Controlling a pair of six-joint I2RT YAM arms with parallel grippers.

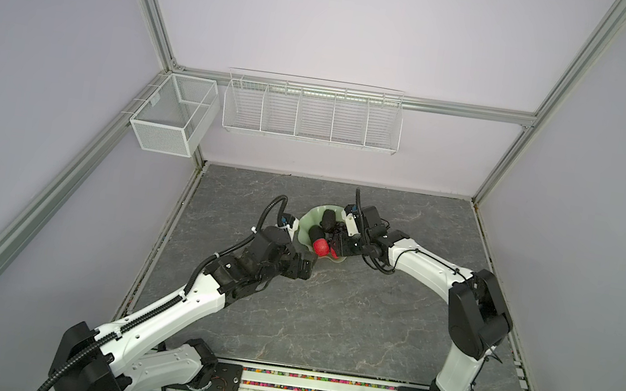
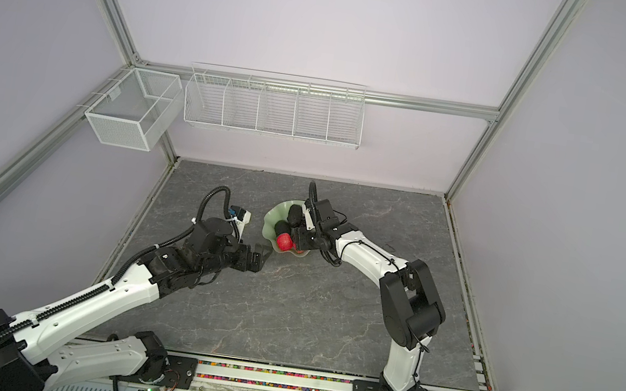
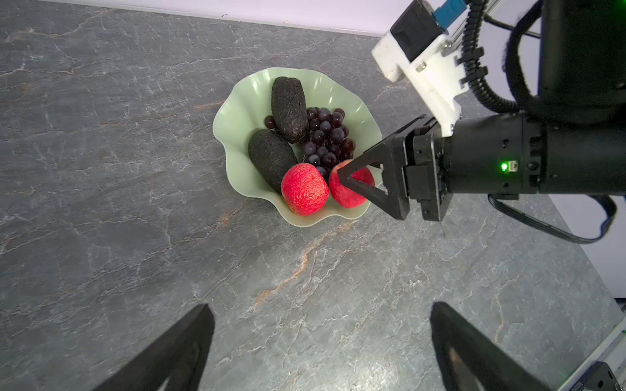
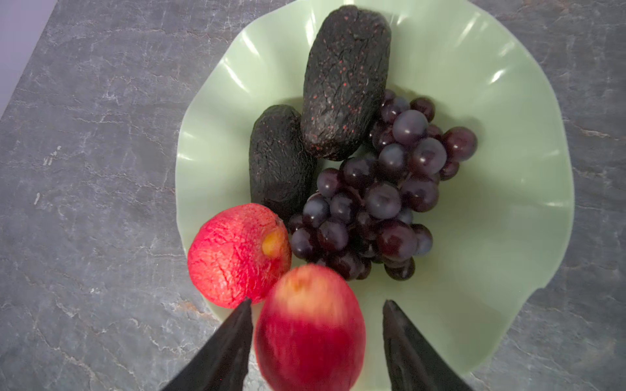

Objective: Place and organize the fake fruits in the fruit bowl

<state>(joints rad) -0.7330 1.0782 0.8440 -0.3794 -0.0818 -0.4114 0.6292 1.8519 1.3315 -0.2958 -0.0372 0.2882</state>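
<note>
While avocados (image 4: pixel 345 81) lie flat in bowl (image 4: pixel 508 135), long axes nearly parallel

Overhead view of the grey marbled table (image 1: pixel 327 312). The pale green fruit bowl (image 1: pixel 308 223) stands toward the back centre. It holds a farther avocado (image 1: pixel 328 218), a nearer avocado (image 1: pixel 315 232) just beside it, and two red apples (image 1: pixel 321 247) at the near rim. The right gripper (image 1: pixel 335 245) reaches over the bowl's right side, its jaws open around one apple. The left gripper (image 1: pixel 308 266) sits just beside the near-left rim, outside the bowl. A mesh basket (image 1: pixel 173 117) and a long wire basket (image 1: pixel 312 114) hang on the walls behind.
</note>
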